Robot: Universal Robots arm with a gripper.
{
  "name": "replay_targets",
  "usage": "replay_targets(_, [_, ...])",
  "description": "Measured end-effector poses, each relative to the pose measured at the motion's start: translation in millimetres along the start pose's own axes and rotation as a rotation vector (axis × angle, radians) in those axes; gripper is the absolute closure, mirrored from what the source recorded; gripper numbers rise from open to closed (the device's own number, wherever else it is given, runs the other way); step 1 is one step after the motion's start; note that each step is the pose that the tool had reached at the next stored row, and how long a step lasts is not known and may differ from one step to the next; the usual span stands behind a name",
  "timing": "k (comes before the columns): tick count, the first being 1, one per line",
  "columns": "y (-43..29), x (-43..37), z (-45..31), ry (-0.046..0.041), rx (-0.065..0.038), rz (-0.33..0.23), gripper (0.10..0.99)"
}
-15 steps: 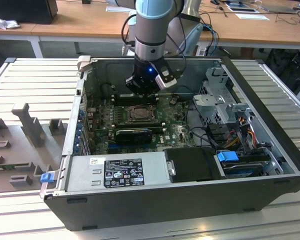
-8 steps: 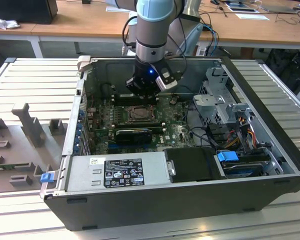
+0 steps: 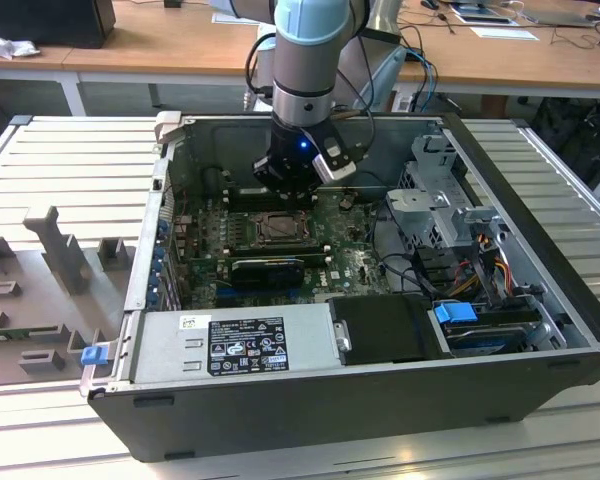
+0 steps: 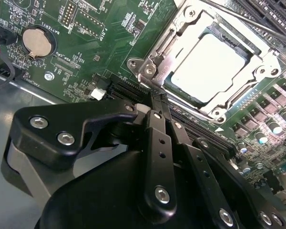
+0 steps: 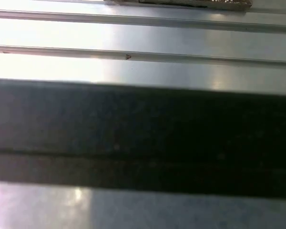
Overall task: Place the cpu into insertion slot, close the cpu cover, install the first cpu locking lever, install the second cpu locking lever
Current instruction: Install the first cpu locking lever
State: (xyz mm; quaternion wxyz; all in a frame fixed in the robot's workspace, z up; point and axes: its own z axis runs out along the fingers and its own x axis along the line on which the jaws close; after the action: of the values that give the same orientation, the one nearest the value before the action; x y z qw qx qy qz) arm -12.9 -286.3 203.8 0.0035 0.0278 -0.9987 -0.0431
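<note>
The cpu (image 4: 207, 67) lies flat in the insertion slot (image 3: 278, 229), its pale face showing through the square window of the cpu cover (image 4: 257, 71), which is folded down over it. So the first two steps look done: chip seated, cover closed. The slot sits near the middle of the motherboard (image 3: 340, 262), between the long memory slots toward the back wall of the computer case (image 3: 540, 330) and the black ribbed card toward the power supply box (image 3: 235, 343).

The levers are harder to judge. In the second wrist view a thin metal rod (image 4: 257, 24) runs along the far side of the cover, and a bright metal tab (image 4: 155, 67) stands at the corner of the cover nearest the gripper (image 4: 158, 98). Whether either lever is latched cannot be told, so I judge that the locking steps are the part left, or are in hand now.

The gripper's slim black fingers (image 4: 158, 138) are drawn together, with no gap visible between them, and their tips are at or touching that bright tab at the cover's corner; they clamp nothing that can be seen. In the exterior view the arm hangs straight down into the open case, just above the slot.
</note>
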Motion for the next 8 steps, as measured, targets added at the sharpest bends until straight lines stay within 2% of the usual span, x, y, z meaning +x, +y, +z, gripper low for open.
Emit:
replay_targets(5, [-0.7,0.1,2.7,0.0003,0.000,0.000,0.980])
replay_targets(8, [-0.7,0.0,2.9,-0.0003,-0.009,0.000,0.980])
